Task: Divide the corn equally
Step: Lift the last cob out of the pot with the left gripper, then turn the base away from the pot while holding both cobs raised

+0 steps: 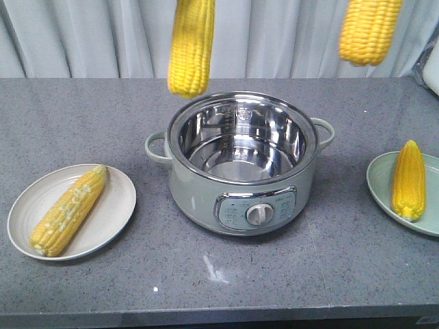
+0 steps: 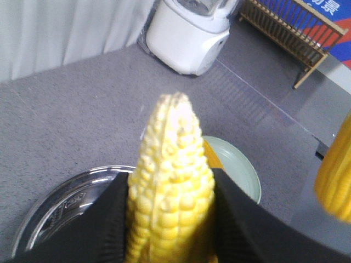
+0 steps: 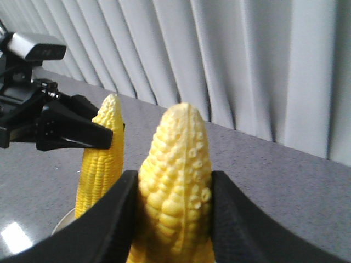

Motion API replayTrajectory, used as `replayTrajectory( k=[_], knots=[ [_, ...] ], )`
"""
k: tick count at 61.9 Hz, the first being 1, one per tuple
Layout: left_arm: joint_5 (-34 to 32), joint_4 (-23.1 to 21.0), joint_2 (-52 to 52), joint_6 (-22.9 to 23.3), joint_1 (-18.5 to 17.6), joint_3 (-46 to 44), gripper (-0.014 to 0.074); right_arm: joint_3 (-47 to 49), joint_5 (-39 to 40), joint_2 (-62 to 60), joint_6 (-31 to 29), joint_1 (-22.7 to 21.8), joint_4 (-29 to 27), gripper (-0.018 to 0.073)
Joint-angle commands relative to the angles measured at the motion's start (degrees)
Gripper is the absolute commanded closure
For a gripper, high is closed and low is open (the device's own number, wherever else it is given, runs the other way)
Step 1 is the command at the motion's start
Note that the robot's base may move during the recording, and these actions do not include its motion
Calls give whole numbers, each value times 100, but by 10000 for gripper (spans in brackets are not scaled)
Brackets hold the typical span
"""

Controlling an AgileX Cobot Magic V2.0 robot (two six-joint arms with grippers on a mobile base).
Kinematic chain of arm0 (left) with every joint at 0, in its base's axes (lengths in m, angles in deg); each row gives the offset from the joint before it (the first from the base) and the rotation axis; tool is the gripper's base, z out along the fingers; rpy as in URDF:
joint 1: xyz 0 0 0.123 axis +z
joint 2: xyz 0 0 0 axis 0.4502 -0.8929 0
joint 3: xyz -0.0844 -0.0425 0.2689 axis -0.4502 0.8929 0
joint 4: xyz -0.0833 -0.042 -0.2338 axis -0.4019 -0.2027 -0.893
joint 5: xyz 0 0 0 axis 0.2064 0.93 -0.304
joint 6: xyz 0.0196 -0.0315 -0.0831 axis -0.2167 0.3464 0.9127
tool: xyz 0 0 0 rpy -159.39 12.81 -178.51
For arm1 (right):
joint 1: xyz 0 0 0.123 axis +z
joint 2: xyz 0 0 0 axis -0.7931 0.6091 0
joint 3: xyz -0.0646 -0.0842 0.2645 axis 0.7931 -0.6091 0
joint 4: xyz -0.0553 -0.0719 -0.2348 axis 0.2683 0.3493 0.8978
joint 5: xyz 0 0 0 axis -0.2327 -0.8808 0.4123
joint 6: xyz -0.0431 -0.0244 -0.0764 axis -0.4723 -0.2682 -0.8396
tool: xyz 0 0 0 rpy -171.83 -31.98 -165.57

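Where the four cobs sit: two on plates, two aloft.
First cob (image 1: 68, 211): lying diagonally on the beige plate (image 1: 115, 209), at the counter's (image 1: 82, 116) left.
Second cob (image 1: 409, 179): lying on the green plate (image 1: 378, 181), at the counter's right edge.
Left tool (image 2: 169, 179): clamped on the third cob (image 1: 191, 44), which hangs near vertical over the pot's (image 1: 206, 199) back-left rim.
Right tool (image 3: 174, 178): clamped on the fourth cob (image 1: 370, 31), high, well right of the pot.
Left arm (image 3: 27, 109): seen from the right wrist, fingers (image 3: 82, 134) reaching level to its cob.

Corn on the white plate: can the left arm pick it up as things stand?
Probably not yet: the left hand is shut on another cob above the pot. Nothing else blocks the plated corn.
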Motion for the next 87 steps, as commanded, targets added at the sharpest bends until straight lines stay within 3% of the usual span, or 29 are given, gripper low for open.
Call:
replayTrajectory(
  k=[1,16,24,87],
  knots=[
    [-103,127,641,213,-10,-169,605,141,-129,-182,82,397,-153,561],
    [-103,584,1176,584,-10,-168,605,141,-129,-149,448,1482,869,561],
    [-103,562,1265,737,-10,-168,605,141,-129,-76,468,1811,1127,561],
    [-108,566,1265,770,-10,-168,604,141,-129,-48,468,1818,1113,561]
  ],
)
